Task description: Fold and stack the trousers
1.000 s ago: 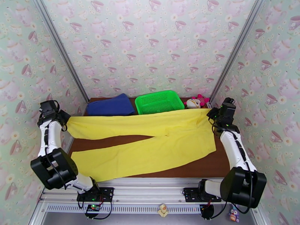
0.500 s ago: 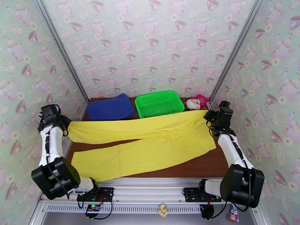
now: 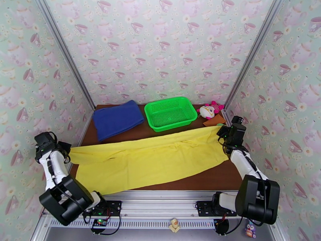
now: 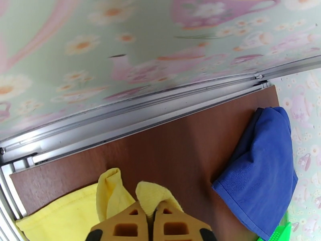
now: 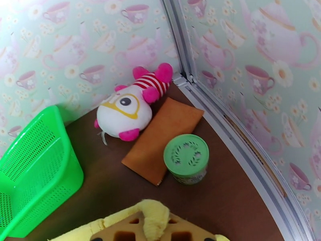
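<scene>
Trousers [image 3: 148, 161]: lying spread left to right across the near half of the table [image 3: 208, 179], one leg seemingly lying over the other (reading as one long yellow band); the far edge is running taut between the two grippers.
Left gripper [image 4: 151, 209]: fingers together, pinching a bunched yellow end at the table's left edge; cloth is puffing out past the tips.
Right gripper [image 5: 154, 225]: fingers clamping the far corner of the wider end (a yellow tuft is poking up between them), at the right side.
Basket [image 3: 172, 126]: sitting at back centre, just beyond the yellow edge, apart from it.
Blue cloth [image 3: 117, 119]: lying folded left of the basket; whether its near corner is touching the yellow edge, cannot tell.
Plush toy [image 5: 126, 105]: lying in the back right corner, leaning on an orange pad [image 5: 164, 139].
Green tin [image 5: 186, 157]: standing at the pad's near edge, overlapping it in the wrist view.
</scene>
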